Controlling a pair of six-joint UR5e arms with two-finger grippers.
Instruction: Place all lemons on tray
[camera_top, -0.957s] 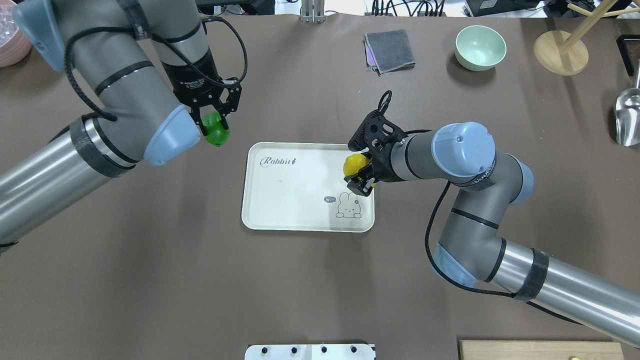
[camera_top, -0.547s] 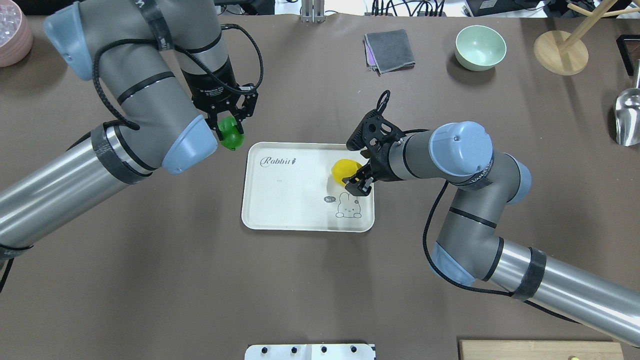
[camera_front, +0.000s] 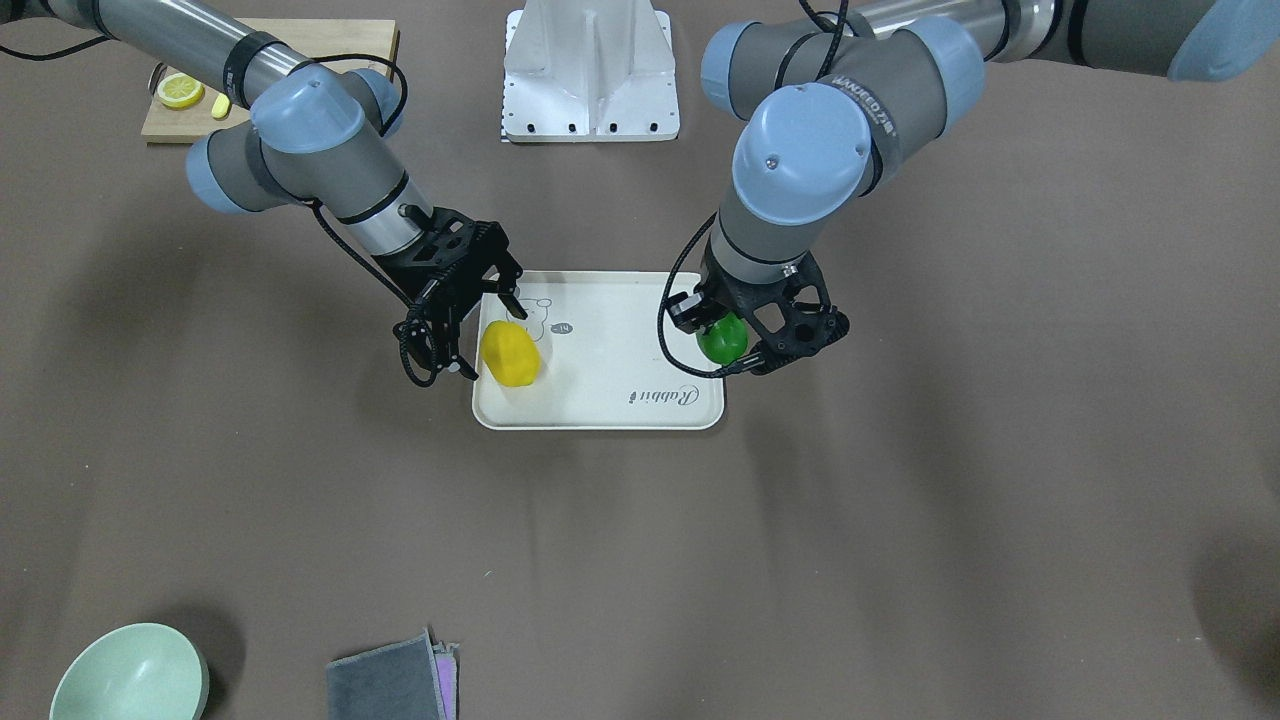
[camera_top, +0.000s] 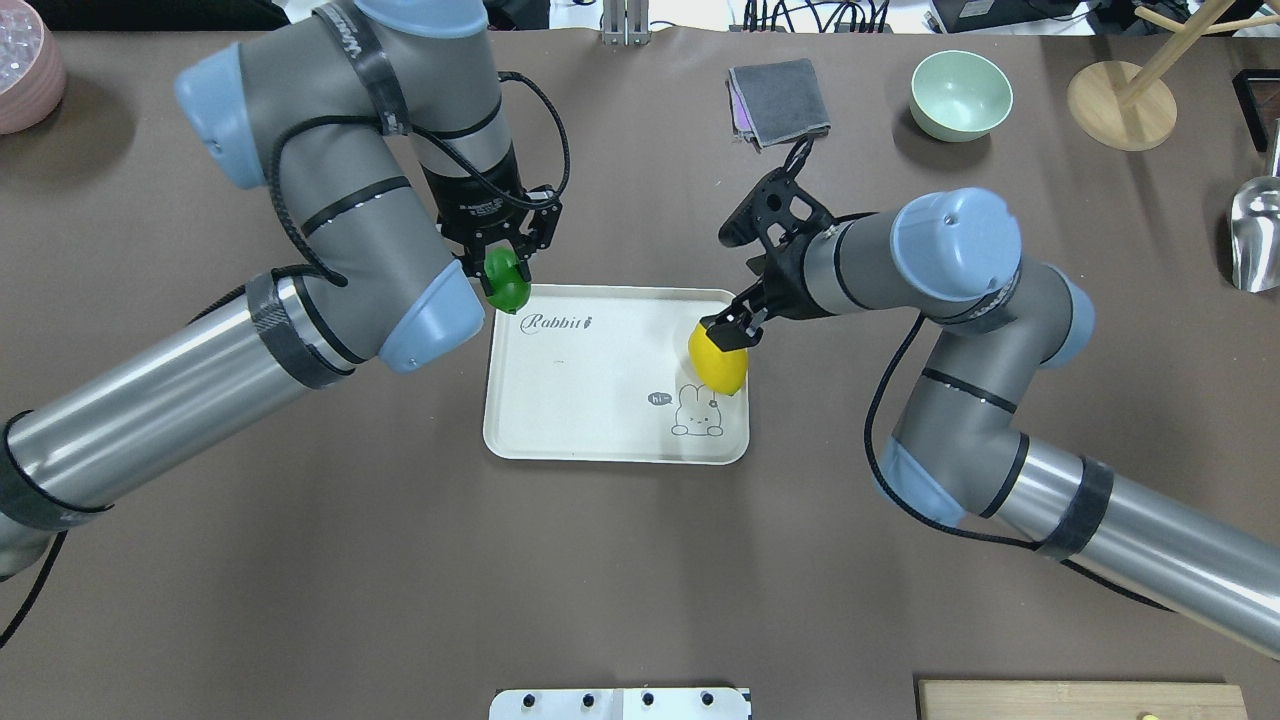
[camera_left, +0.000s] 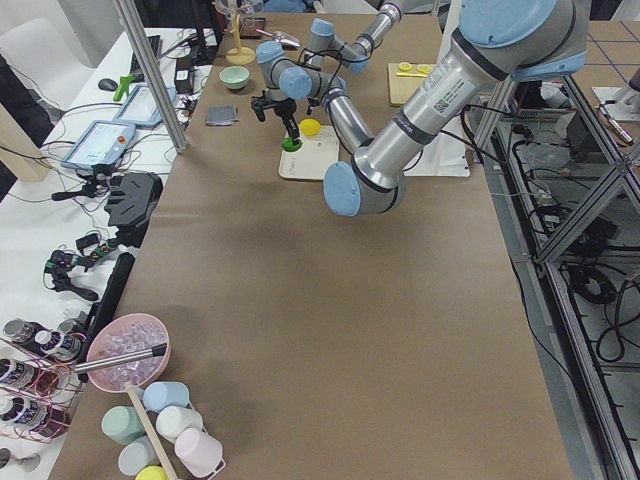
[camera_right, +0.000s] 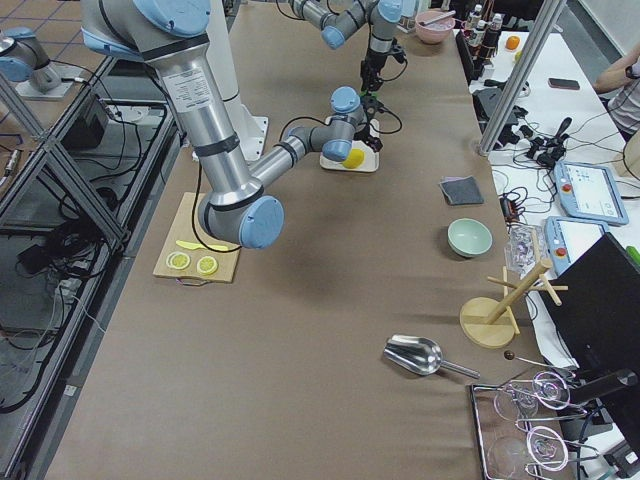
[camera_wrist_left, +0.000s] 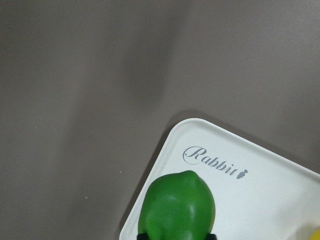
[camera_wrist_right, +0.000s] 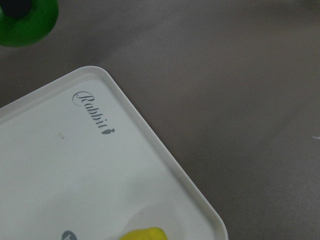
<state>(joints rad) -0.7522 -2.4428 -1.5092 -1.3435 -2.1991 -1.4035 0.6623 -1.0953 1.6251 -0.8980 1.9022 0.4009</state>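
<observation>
The off-white tray (camera_top: 590, 390) lies mid-table. The yellow lemon (camera_top: 718, 362) lies on it by the bear drawing, near the right edge; it also shows in the front view (camera_front: 510, 353). My right gripper (camera_top: 728, 332) is open just above and behind the yellow lemon, not gripping it. My left gripper (camera_top: 505, 275) is shut on the green lemon (camera_top: 507, 285) and holds it above the tray's far-left corner by the "Rabbit" script. In the left wrist view the green lemon (camera_wrist_left: 177, 210) hangs over the tray's edge (camera_wrist_left: 260, 200).
A grey cloth (camera_top: 778, 100), a pale green bowl (camera_top: 960, 95), a wooden stand (camera_top: 1120, 105) and a metal scoop (camera_top: 1255, 235) sit at the far right. A pink bowl (camera_top: 25, 70) is at the far left. A cutting board (camera_front: 180, 90) holds lemon slices.
My left arm carried the green lemon right, up to the tray's far-left corner. My right gripper opened and let go of the yellow lemon, which now rests on the tray, and drew back.
</observation>
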